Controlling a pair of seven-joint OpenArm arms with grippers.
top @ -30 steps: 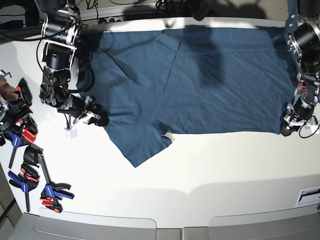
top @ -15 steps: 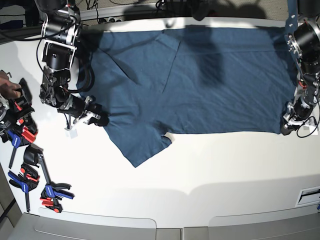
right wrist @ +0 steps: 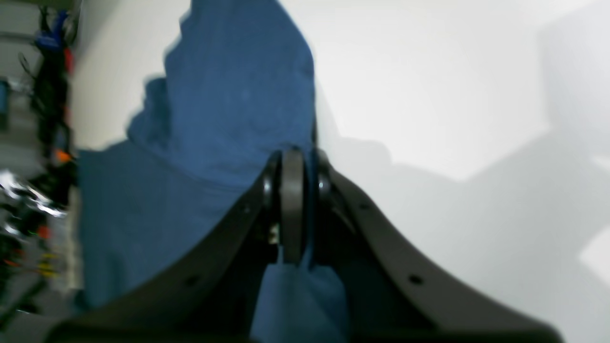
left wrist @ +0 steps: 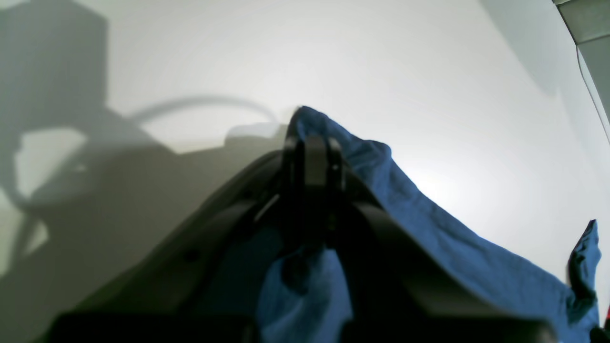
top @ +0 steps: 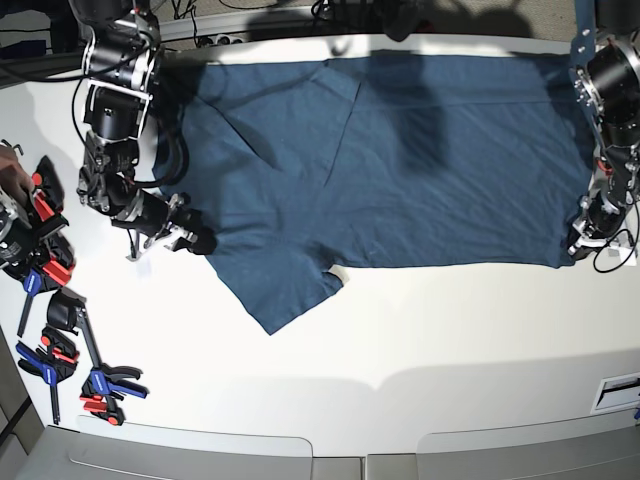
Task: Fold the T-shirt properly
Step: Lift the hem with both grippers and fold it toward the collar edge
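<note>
Looks like the very start of a fold: both near corners pinched, nothing lifted over yet. Left gripper [left wrist: 312,157] fingers clamped shut on the hem corner of the T-shirt [top: 400,160], right gripper [right wrist: 293,200] fingers closed on the edge by the sleeve. Next move probably needs both raised together and carried across evenly. Dark navy, a bit wrinkled, spread flat on the white table [top: 400,340], one sleeve poking toward the front.

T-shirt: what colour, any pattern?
Plain dark navy blue T-shirt, no pattern; shows best in the base view.
</note>
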